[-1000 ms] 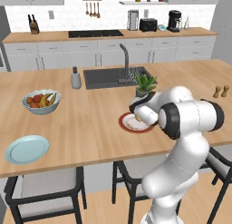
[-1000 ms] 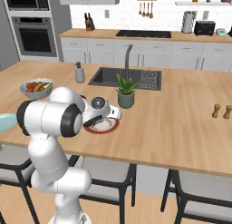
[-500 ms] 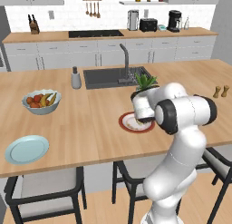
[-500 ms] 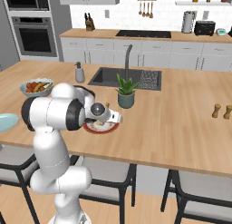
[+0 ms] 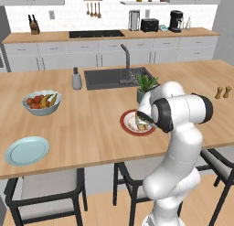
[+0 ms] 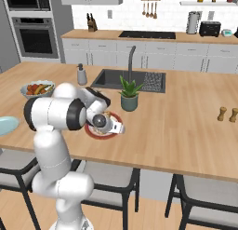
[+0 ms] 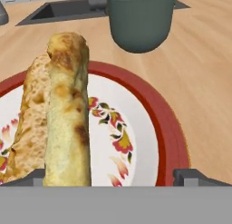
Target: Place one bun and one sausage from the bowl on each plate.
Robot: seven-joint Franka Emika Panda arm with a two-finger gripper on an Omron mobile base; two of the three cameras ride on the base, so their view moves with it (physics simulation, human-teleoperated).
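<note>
Ordering by size, largest first, the scene was noted as follows.

Island counter (image 5: 91, 129): long wooden top; sink (image 5: 112, 77) set into its far side, with a soap dispenser (image 5: 77, 78) just to the left of the sink.

Arm: white body was seen bent low over the counter's near edge, hand held close above the red-rimmed plate.

Fruit bowl (image 5: 42, 102): pale grey-blue, loaded with fruit, stood toward the counter's left end, well apart from the arm.

Blue plate (image 5: 27, 150): plain light blue, bare, lay near the counter's front left edge, well apart from the other plate.

Red-rimmed plate (image 7: 158, 123): white centre with a flower pattern, lay on the counter just in front of the potted plant (image 6: 129, 94); the plant's dark green pot (image 7: 139, 19) was seen close behind the plate's far rim in the hand view.

Bun (image 7: 68, 114): one split golden-tan roll was seen lying on the red-rimmed plate, its two halves side by side and touching, long axes pointing away from the hand.

Gripper (image 7: 118, 177): jaws were spread wide; nothing was gripped. One fingertip (image 7: 192, 177) stood over the plate's rim; the other sat at the near end of the bun, and contact could not be judged.

Salt and pepper shakers (image 6: 228, 114): small pair, far right of the counter.

Sausage, black bowl: position could not be told.
</note>
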